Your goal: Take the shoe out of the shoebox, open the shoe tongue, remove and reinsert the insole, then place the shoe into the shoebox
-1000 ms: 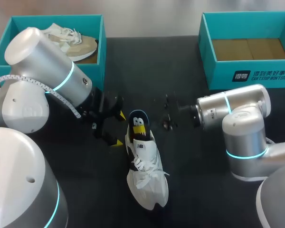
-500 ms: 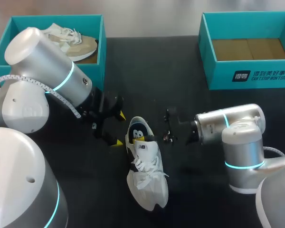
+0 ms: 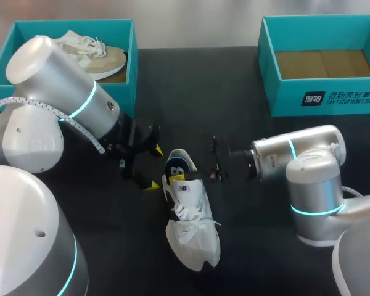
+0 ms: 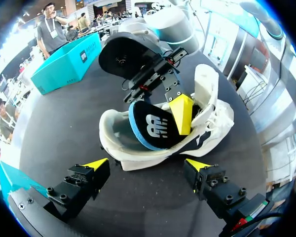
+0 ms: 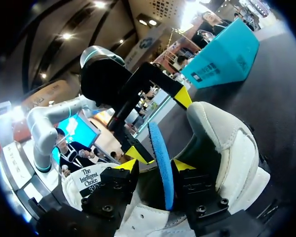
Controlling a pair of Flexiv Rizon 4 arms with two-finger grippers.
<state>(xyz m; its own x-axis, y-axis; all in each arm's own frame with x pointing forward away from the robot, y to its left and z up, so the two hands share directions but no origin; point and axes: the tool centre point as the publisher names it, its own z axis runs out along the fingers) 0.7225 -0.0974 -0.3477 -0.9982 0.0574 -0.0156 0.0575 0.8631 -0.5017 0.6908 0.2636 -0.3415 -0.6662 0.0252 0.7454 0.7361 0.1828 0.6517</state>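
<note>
Black table (image 3: 191,86): white shoe (image 3: 190,216) near middle; left shoebox (image 3: 74,24) far-left corner, right shoebox (image 3: 283,102) far-right corner.

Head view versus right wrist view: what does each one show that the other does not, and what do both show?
Only the head view shows the beige shoe inside one teal shoebox and a second shoebox, empty. Only the right wrist view shows the blue insole edge-on, held between the right gripper's two fingers. Both show the white shoe, the insole standing up from its opening, and the open left gripper beside it.
</note>
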